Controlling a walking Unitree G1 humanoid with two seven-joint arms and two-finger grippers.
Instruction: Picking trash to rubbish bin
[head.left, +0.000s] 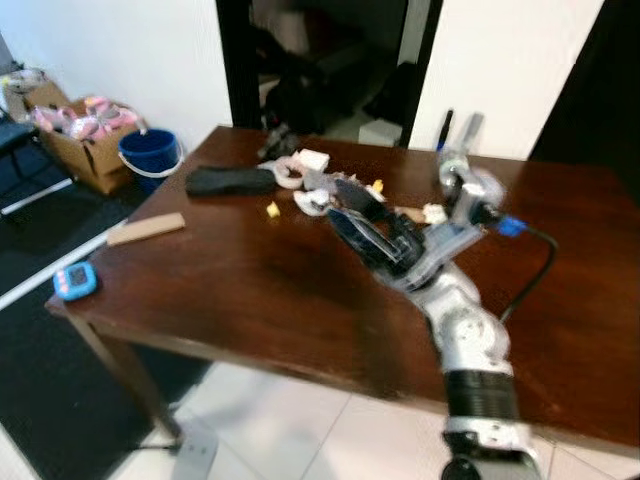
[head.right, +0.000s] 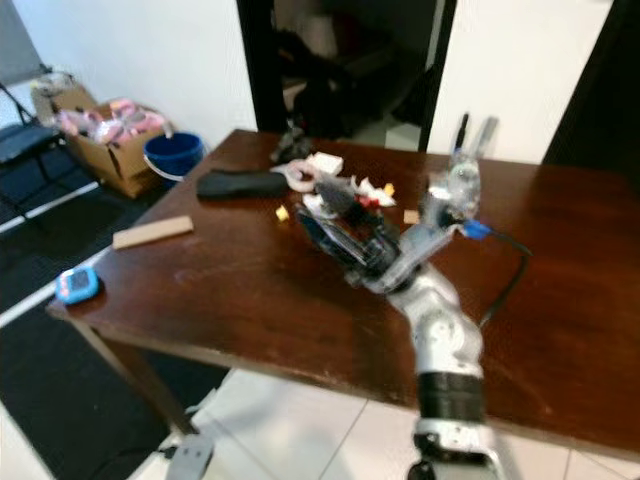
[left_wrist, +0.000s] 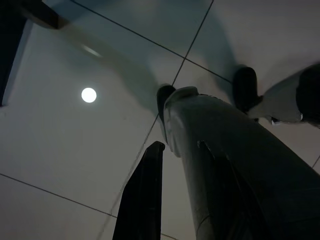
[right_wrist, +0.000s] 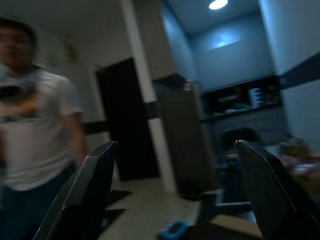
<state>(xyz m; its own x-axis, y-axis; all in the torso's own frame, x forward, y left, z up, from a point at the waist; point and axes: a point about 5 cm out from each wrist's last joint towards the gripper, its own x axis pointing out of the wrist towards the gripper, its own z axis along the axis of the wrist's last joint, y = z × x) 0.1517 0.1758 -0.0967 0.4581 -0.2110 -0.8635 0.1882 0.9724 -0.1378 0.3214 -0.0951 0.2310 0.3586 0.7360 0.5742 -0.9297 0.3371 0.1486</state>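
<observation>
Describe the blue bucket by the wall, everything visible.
The blue bucket is round, plastic-looking and dark blue, with a paler rim and a thin handle hanging down its side. It stands upright on the dark floor past the table's far left corner, against the white wall, right beside a cardboard box. Part of its inside can be seen.

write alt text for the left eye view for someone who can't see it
The robot's right gripper, fingers spread open, reaches over a dark wooden table toward a cluster of small trash scraps. A black pouch, a wooden block and a blue gadget lie farther left on the table, with a blue bucket on the floor beyond.
</observation>
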